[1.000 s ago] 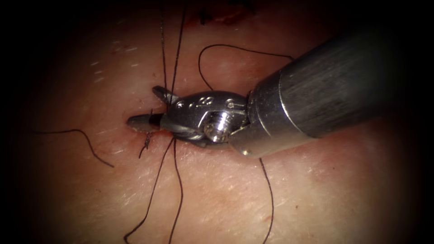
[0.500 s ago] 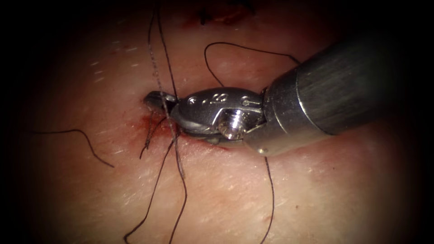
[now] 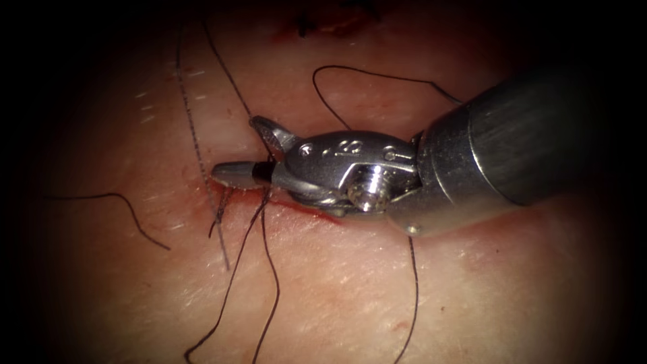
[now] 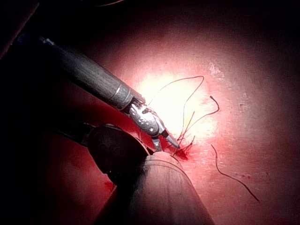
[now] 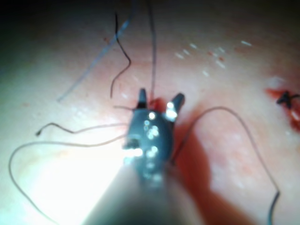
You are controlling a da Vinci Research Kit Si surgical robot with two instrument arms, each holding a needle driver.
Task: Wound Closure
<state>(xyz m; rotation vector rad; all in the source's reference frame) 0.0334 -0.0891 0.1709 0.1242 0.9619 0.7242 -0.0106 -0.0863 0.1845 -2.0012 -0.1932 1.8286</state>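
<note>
In the middle of the view from above, the right tool point(image 3: 242, 149) reaches in from the right and lies low over the tissue point(image 3: 350, 296). Its two jaws are wide open, like a little beak. A strand of thread point(image 3: 229, 81) comes down from the top and passes between them, but they pinch nothing. The thick shaft point(image 3: 526, 141) hides the tissue behind it. A red line of the cut point(image 3: 306, 206) peeks out just under the tool, with red fluid point(image 3: 219, 185) by the lower jaw. More thread hangs down below, and a loose bit of thread point(image 3: 125, 202) lies well apart on the left. I cannot tell where the needle is.

In the left wrist view, the left arm's shaft point(image 4: 164, 192) is big and close. Its tip is hard to make out, so I cannot tell what it holds. The right tool point(image 4: 168, 139) points at the red spot where the threads meet.

In the right wrist view, the right tool point(image 5: 160, 97) has its jaws spread apart and empty. One strand runs up from between them. A dark knot point(image 5: 285, 98) sits in a red gap farther off.
</note>
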